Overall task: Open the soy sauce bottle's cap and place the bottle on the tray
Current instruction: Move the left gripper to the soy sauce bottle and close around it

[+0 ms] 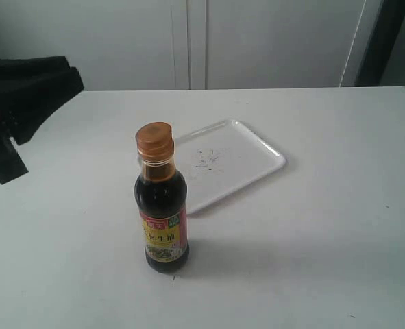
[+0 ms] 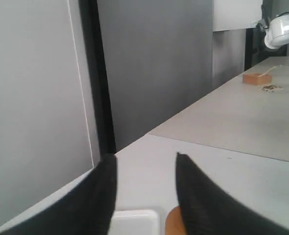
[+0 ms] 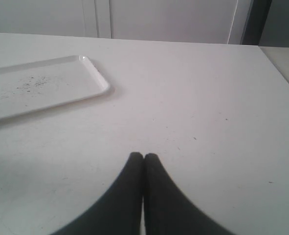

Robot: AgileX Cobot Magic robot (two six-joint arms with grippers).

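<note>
The soy sauce bottle [image 1: 162,205] stands upright on the white table in front of the tray [image 1: 229,161], apart from both grippers. Its copper-orange cap [image 1: 154,140] sits down on the neck, looking closed. My left gripper [image 1: 73,74] hovers at the far left of the exterior view, well away from the bottle. In its wrist view the left gripper [image 2: 145,157] is open and empty, with a sliver of the cap [image 2: 172,223] and a corner of the tray [image 2: 134,223] beyond. My right gripper [image 3: 144,155] is shut on nothing, low over the table, and the tray [image 3: 41,88] lies ahead of it.
The tray carries only small dark specks [image 1: 207,159]. Pale wall panels [image 1: 257,41] rise behind the table's far edge. A neighbouring table holds a small wooden box [image 2: 256,77], with a white robot part [image 2: 281,29] behind it.
</note>
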